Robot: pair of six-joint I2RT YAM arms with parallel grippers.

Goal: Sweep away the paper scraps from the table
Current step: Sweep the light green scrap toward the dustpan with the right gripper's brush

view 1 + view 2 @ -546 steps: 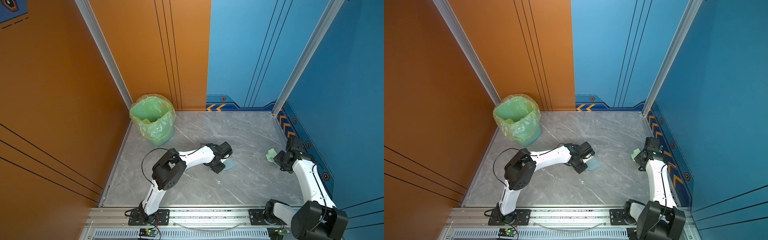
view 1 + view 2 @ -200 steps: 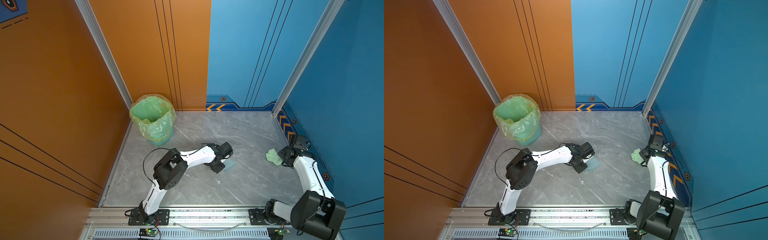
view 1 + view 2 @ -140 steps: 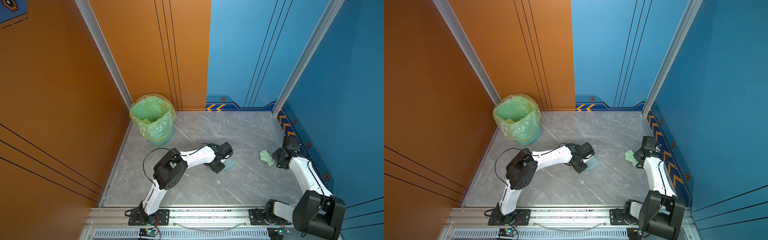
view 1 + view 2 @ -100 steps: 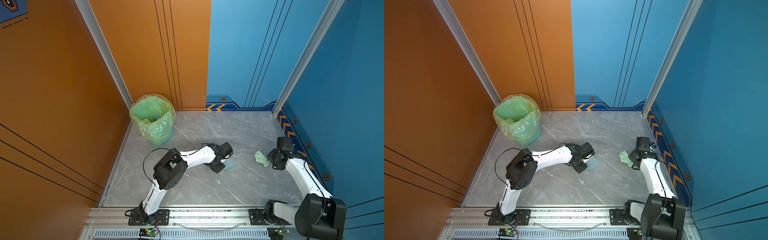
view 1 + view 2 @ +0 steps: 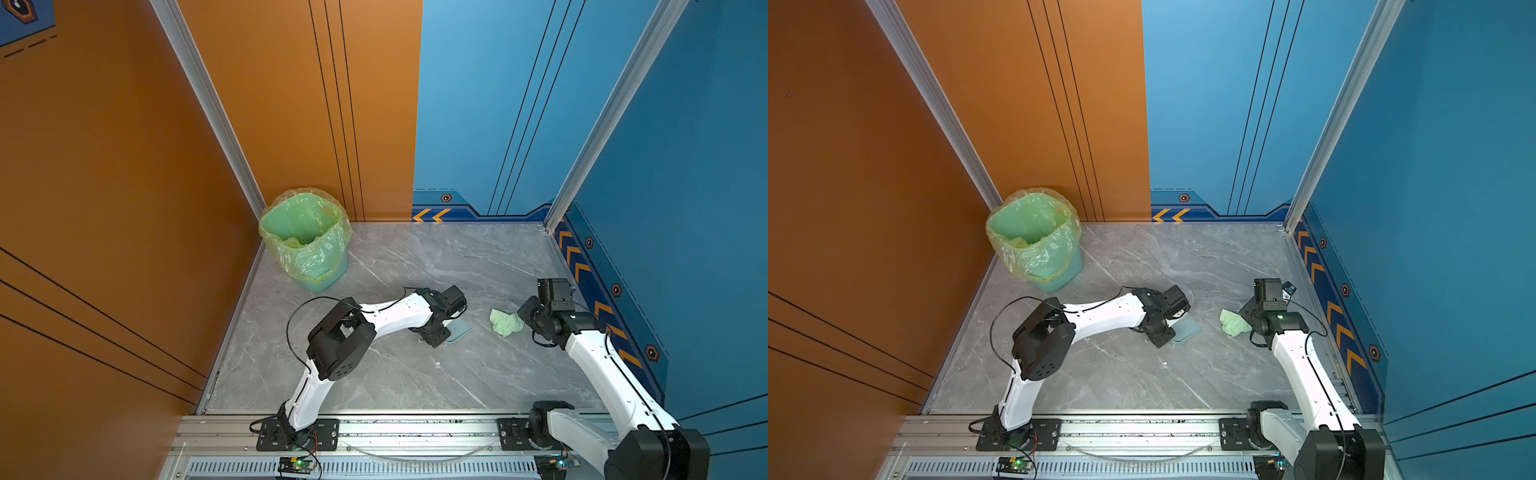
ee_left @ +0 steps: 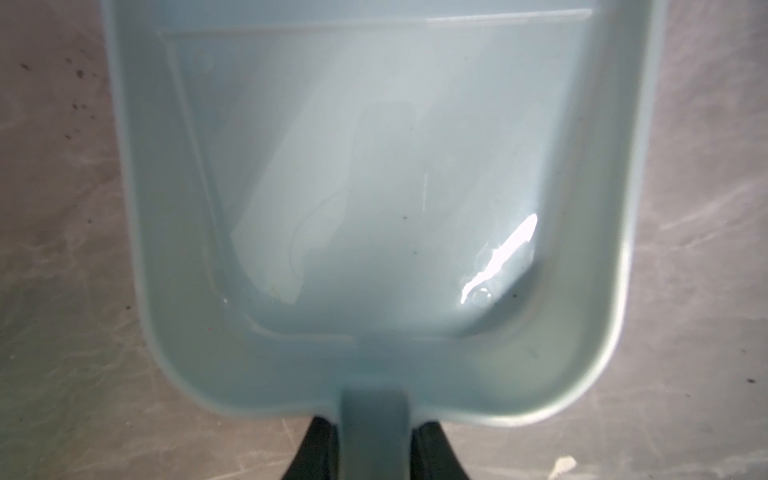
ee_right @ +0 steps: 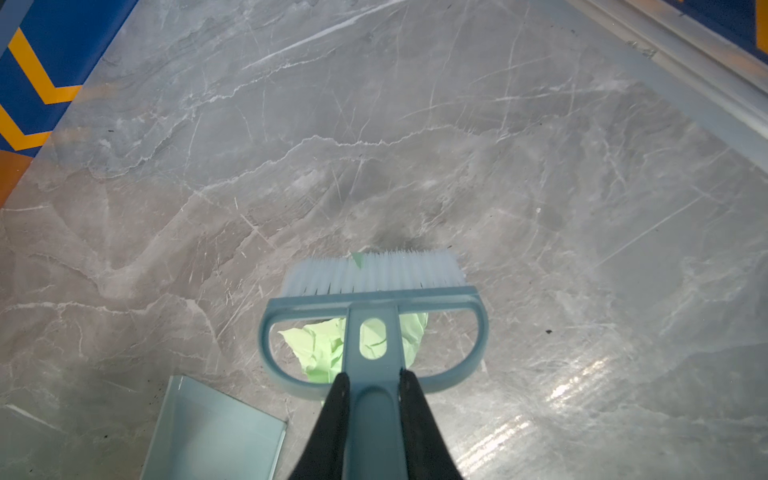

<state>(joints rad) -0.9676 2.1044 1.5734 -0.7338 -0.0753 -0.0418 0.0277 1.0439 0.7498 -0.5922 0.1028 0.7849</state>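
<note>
Clamping brush (image 7: 374,296), right fingers (image 7: 334,419); green paper scrap (image 7: 318,349) under it; dustpan (image 7: 216,432) near.

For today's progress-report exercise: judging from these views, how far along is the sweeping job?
So far: only one green paper scrap and a tiny white fleck show on the table. In hand: the right hand grips a brush set over that scrap; the left hand holds the empty dustpan on the table nearby. Left: push the scrap into the pan, then tip it into the bin.
</note>
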